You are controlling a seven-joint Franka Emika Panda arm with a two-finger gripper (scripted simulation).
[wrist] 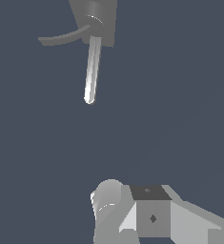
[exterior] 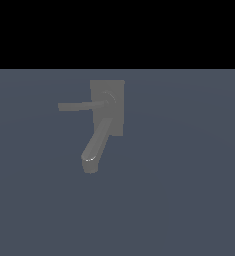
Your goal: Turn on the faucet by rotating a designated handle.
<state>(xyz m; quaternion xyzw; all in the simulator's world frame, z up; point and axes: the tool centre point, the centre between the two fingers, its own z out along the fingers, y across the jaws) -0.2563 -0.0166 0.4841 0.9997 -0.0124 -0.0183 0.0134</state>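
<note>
A matte grey faucet (exterior: 108, 107) lies on the flat blue-grey floor (exterior: 189, 190), its rectangular back plate on the far side. Its thick curved spout (exterior: 95, 147) reaches toward the near side, rounded at the tip. The handle (exterior: 81, 106), a thin curved bar, points to the exterior view's left from the round hub. Only the wrist view shows pale robot parts (wrist: 151, 214), well apart from the faucet; the jaws' state cannot be told.

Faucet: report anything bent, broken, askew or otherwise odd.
Nothing stands out. The faucet looks intact: back plate square, handle gently curved and pointing to the exterior view's left, spout curving down, unbroken.
</note>
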